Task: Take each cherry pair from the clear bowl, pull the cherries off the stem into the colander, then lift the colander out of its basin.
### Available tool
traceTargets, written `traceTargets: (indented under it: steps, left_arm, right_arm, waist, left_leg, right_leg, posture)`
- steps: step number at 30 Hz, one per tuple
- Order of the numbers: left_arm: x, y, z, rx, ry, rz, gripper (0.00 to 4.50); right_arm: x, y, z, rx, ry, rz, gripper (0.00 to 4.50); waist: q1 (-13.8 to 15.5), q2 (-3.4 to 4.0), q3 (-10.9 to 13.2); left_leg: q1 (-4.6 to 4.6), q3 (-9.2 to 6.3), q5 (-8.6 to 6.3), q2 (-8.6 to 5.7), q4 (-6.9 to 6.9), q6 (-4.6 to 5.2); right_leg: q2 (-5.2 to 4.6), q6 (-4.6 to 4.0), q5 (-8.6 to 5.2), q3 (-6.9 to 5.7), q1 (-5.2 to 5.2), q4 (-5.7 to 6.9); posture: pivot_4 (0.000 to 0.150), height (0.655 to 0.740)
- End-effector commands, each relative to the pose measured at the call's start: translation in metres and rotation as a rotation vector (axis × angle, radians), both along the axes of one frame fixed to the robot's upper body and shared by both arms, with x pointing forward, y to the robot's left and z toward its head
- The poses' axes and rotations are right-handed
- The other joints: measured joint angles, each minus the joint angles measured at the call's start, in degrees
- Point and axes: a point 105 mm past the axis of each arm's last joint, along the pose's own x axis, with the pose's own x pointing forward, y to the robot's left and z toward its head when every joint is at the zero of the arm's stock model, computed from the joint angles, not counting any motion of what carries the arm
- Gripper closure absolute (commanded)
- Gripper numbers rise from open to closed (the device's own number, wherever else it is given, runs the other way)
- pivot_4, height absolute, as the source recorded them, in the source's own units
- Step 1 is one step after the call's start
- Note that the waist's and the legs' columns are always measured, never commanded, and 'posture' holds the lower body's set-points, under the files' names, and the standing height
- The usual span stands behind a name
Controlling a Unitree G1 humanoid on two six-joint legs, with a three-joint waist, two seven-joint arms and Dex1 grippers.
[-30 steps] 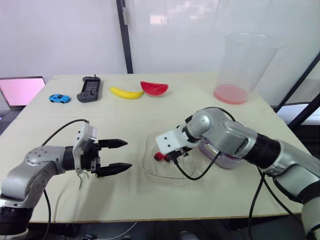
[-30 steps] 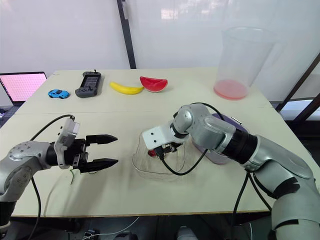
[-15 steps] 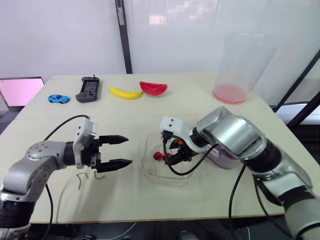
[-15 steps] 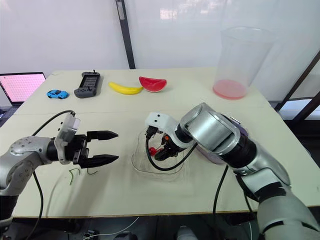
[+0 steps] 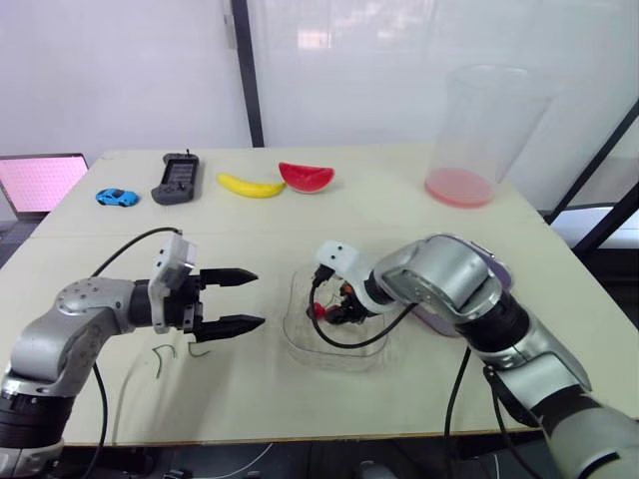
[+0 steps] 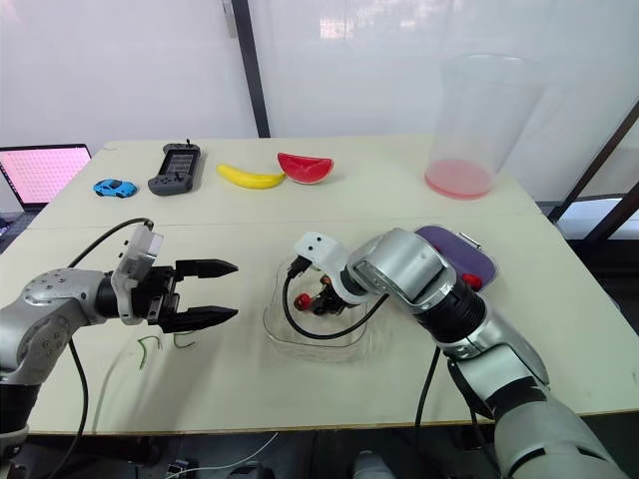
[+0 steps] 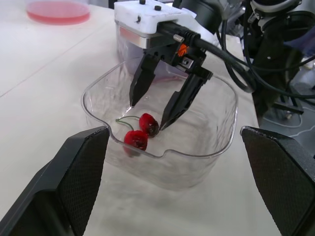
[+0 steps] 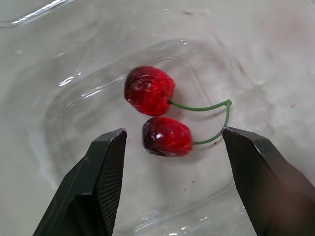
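Cherry pair (image 8: 166, 136) lies between the part-open right hand (image 8: 172, 132); an off-centre close could squash a cherry or flick the pair from the clear bowl (image 7: 197, 167). Left hand (image 5: 258, 297) hangs wide open.

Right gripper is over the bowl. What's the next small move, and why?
Probably lower the right gripper a little and close it on the cherry pair. The gripper is open, with a finger on each side of one cherry and not touching it. The pair lies on the floor of the clear bowl, both cherries on the stem, so nothing is held yet.
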Motion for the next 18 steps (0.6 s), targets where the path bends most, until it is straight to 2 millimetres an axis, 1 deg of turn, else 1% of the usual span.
traceTargets:
  steps: [1, 9, 12, 15, 18]
  left_arm:
    - [-0.0034, 0.0009, 0.0086, 0.013, -0.035, -0.008, 0.0]
    - [-0.0036, 0.0007, 0.0097, 0.019, -0.036, -0.009, 0.0]
    - [-0.003, 0.0003, 0.0099, 0.02, -0.038, -0.01, 0.0]
    - [-0.0026, -0.0004, 0.0096, 0.019, -0.039, -0.011, 0.0]
    - [-0.0027, -0.0009, 0.0093, 0.016, -0.038, -0.012, 0.0]
  right_arm:
    - [-0.0021, 0.0042, 0.0008, 0.01, -0.013, 0.0, 1.19]
    - [-0.0045, 0.0046, -0.0055, -0.005, -0.013, -0.012, 1.19]
    - [-0.0044, 0.0031, -0.0069, -0.013, -0.015, -0.022, 2.03]
    - [-0.0047, 0.0028, -0.0065, -0.019, -0.017, -0.021, 3.4]
    - [-0.0061, 0.0035, -0.004, -0.021, -0.024, -0.01, 3.4]
  waist:
    - [0.01, 0.0, 0.0]
    - [0.01, 0.0, 0.0]
    - [0.01, 0.0, 0.0]
    - [0.01, 0.0, 0.0]
    - [0.02, 0.0, 0.0]
  left_leg:
    - [0.0, 0.0, 0.0, 0.0, 0.0, 0.0]
    - [0.0, 0.0, 0.0, 0.0, 0.0, 0.0]
    - [0.0, 0.0, 0.0, 0.0, 0.0, 0.0]
    - [0.0, 0.0, 0.0, 0.0, 0.0, 0.0]
    - [0.0, 0.0, 0.0, 0.0, 0.0, 0.0]
  right_leg:
    - [0.0, 0.0, 0.0, 0.0, 0.0, 0.0]
    - [0.0, 0.0, 0.0, 0.0, 0.0, 0.0]
    - [0.0, 0.0, 0.0, 0.0, 0.0, 0.0]
    - [0.0, 0.0, 0.0, 0.0, 0.0, 0.0]
    - [0.0, 0.0, 0.0, 0.0, 0.01, 0.0]
  posture:
    - [0.15, 0.738]
    - [0.15, 0.738]
    - [0.15, 0.738]
    - [0.15, 0.738]
    - [0.15, 0.738]
